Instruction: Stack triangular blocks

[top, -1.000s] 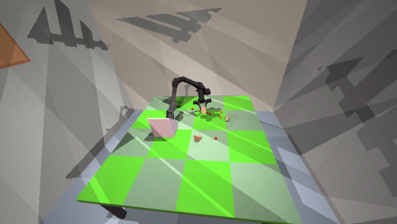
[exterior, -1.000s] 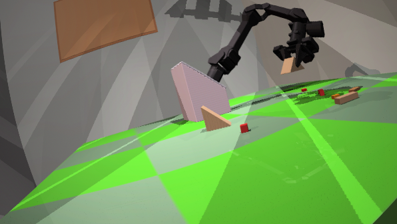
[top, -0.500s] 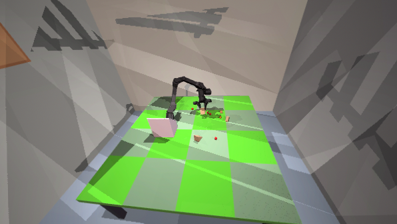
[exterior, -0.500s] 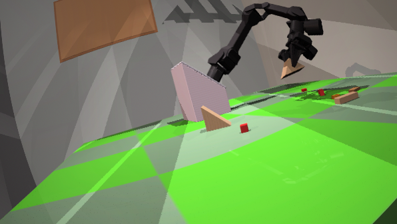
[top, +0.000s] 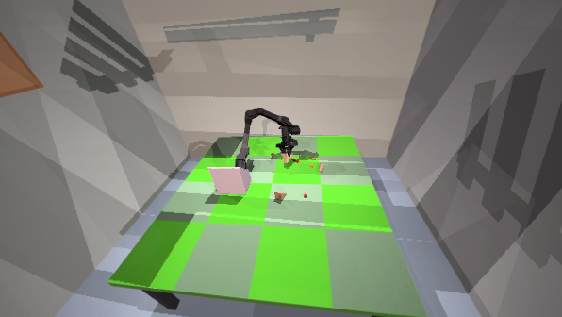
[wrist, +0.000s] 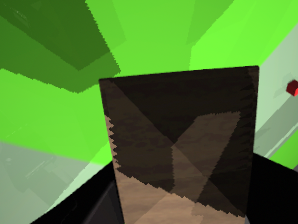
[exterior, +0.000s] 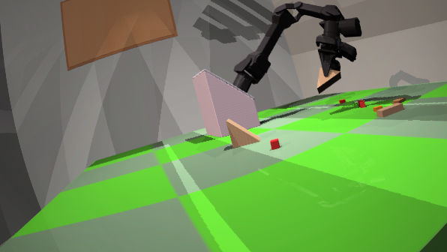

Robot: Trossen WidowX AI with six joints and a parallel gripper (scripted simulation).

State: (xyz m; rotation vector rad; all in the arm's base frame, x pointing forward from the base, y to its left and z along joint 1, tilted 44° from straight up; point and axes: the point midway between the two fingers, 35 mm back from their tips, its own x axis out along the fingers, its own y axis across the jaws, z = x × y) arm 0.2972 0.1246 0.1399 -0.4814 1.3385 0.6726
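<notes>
There are two triangular blocks (top: 280,195) (exterior: 241,136) (wrist: 180,150), one pink box (top: 229,181) (exterior: 229,105), one tan bar (top: 322,168) (exterior: 390,110), two orange pieces (top: 311,166) (exterior: 377,109) and red pieces (top: 305,195) (exterior: 274,144) (wrist: 293,88), at least three (one maybe is double).

A pale pink slanted-top block (top: 229,181) (exterior: 230,105) standing upright on the surface (top: 292,264) (exterior: 124,202) (wrist: 150,30), a small red piece (top: 305,195) (exterior: 274,144) apart from it, two more red bits (top: 295,160) (exterior: 361,103) farther back, orange scraps (top: 311,166) (exterior: 377,109) near a tan bar (top: 322,168) (exterior: 390,110) (lying flat), a brown panel (top: 16,71) (exterior: 120,30) on the wall.
</notes>
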